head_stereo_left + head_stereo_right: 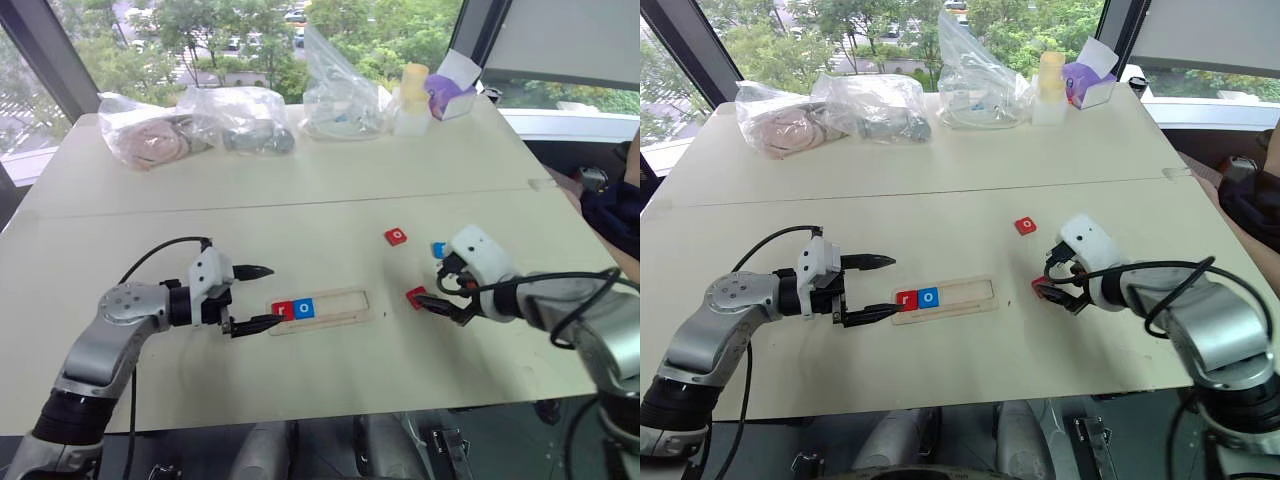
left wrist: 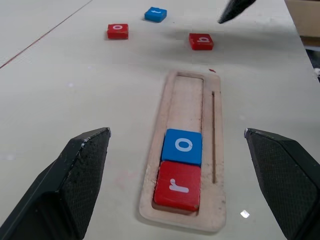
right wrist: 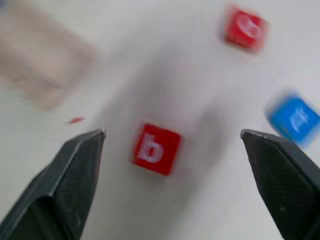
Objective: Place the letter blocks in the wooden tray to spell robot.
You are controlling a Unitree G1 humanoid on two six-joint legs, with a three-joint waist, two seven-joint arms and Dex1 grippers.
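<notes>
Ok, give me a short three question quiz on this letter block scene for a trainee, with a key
1. Which two letter blocks already sit in the wooden tray?
2. True or false: the right gripper is shut on the red b block.
3. Which loose block is blue? A) o B) b C) t

Key:
1. The red r block and the blue o block, at the end nearest the left gripper.
2. False: its jaws stand open around the block, which lies on the table.
3. C, the blue t block.

The table [image 1: 300,210] carries the tray [image 1: 340,310], three loose blocks — red o [image 1: 396,237], red b [image 2: 201,41], blue [image 2: 155,14] — and bags [image 1: 200,125] at the far edge.
</notes>
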